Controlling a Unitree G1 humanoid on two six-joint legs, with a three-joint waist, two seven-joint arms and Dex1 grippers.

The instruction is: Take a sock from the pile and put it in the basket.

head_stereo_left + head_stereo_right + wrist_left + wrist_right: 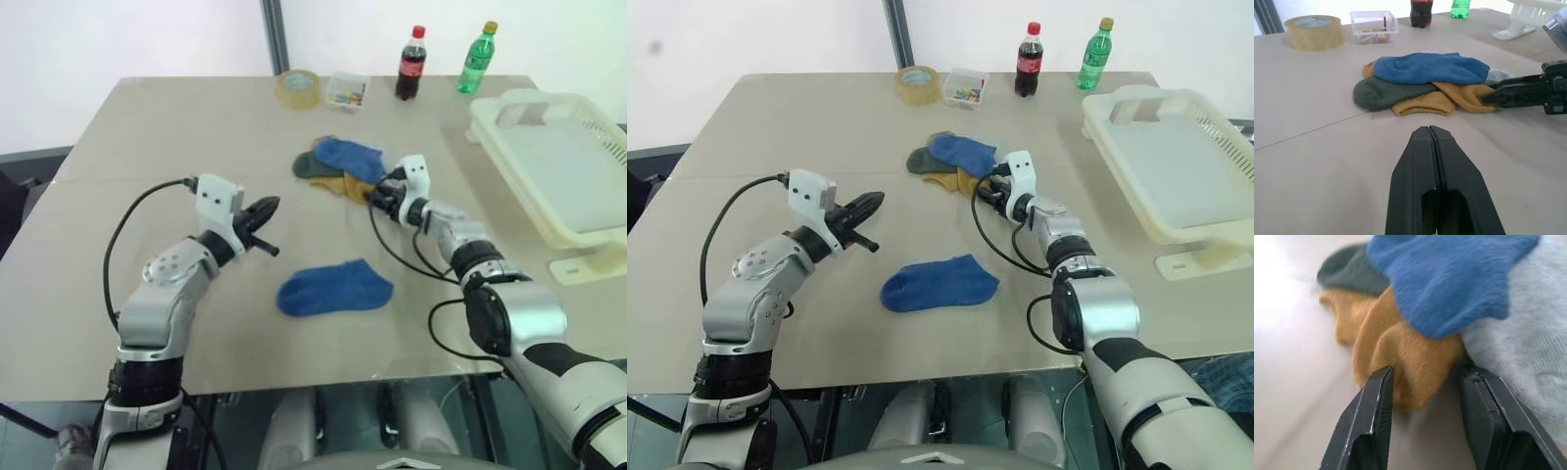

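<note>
Table: wide beige table point(147, 176) carrying everything below.
Basket: large shallow cream plastic basket with slotted sides point(588, 166), at the table's right edge, well apart from the pile.
Pile: small heap of ankle socks point(338, 166) at mid-table; blue sock on top, dark green and mustard yellow under it, light grey at the side nearest the right tool.
Loose sock: single blue ankle sock point(333, 287), flat on the table nearer the robot, apart from the pile.
Right tool point(1425, 406): fingers spread, one on each side of a mustard yellow fold at the pile's edge; not pinching it.
Left tool point(1434, 142): fingers pressed together, empty, above bare table, pointing at the pile.
Far edge: roll of clear tape point(298, 89), small clear box of colourful bits point(347, 90), dark cola bottle with red cap point(412, 63), green bottle point(477, 59).
</note>
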